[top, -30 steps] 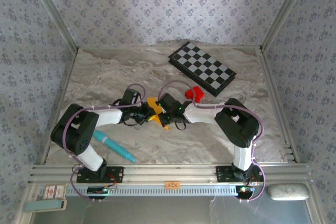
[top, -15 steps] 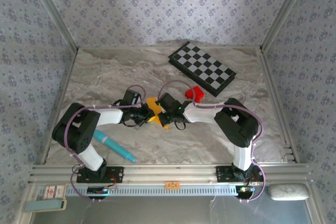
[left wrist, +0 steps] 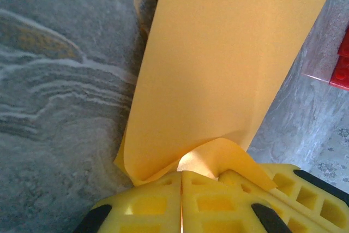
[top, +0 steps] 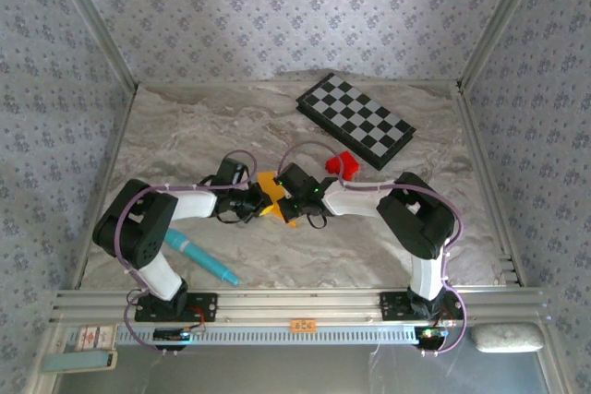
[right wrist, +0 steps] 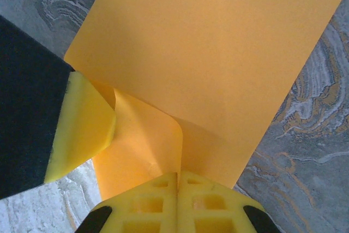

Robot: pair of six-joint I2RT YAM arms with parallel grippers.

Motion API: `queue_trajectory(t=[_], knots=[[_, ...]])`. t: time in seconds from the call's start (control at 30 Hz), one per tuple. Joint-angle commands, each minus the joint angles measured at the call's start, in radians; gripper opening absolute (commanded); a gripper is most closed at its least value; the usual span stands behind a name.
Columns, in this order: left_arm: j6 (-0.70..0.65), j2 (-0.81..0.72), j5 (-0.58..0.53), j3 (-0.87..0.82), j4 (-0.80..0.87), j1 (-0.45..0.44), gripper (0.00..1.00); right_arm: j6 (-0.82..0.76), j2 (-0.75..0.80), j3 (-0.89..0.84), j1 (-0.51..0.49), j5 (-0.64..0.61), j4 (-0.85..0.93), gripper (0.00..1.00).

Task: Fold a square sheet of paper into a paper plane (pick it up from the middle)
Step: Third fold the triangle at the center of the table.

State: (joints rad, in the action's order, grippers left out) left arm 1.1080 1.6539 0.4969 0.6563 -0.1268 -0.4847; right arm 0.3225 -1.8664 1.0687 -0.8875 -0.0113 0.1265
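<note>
The orange-yellow square sheet of paper (top: 269, 180) is bent over on itself between the two grippers, at the middle of the marbled table. My left gripper (top: 260, 199) is shut on its near edge; in the left wrist view the yellow fingertips (left wrist: 163, 200) press together on the curled paper (left wrist: 218, 64). My right gripper (top: 285, 195) faces it from the right and is shut on the same sheet (right wrist: 218, 47), with a rounded fold rising just above its jaws (right wrist: 178, 176). The left gripper's yellow finger (right wrist: 82, 126) touches the fold from the left. The paper plane is not finished yet.
A small red block (top: 341, 165) lies just right of the grippers, and also shows at the right edge of the left wrist view as a red block (left wrist: 343, 64). A black-and-white checkerboard (top: 355, 120) sits at the back right. A teal pen (top: 199, 256) lies near the left arm's base.
</note>
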Motion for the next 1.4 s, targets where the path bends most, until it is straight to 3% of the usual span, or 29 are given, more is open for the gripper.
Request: queue_trajectory(t=[0.0, 0.17, 0.6, 0.77, 0.9, 1.07, 1.37], knots=[[-0.019, 0.032, -0.022, 0.018, 0.064, -0.005, 0.07, 0.013, -0.039, -0.003, 0.008, 0.007, 0.069, 0.0], [-0.034, 0.04, -0.041, 0.039, 0.14, -0.005, 0.07, 0.022, -0.011, 0.009, 0.015, 0.016, 0.071, 0.0], [-0.051, 0.07, -0.064, 0.067, 0.231, -0.005, 0.04, 0.08, 0.148, 0.064, 0.062, 0.097, 0.186, 0.31], [-0.036, 0.077, -0.065, 0.074, 0.231, -0.004, 0.04, 0.101, 0.171, 0.017, 0.073, 0.262, 0.146, 0.27], [-0.036, 0.084, -0.063, 0.082, 0.233, -0.006, 0.04, 0.104, 0.147, 0.007, 0.069, 0.348, 0.135, 0.15], [-0.035, 0.087, -0.061, 0.087, 0.24, -0.006, 0.04, 0.105, 0.098, 0.019, 0.058, 0.372, 0.144, 0.06], [-0.028, 0.092, -0.054, 0.091, 0.242, -0.009, 0.05, 0.113, 0.013, 0.082, 0.047, 0.355, 0.176, 0.04]])
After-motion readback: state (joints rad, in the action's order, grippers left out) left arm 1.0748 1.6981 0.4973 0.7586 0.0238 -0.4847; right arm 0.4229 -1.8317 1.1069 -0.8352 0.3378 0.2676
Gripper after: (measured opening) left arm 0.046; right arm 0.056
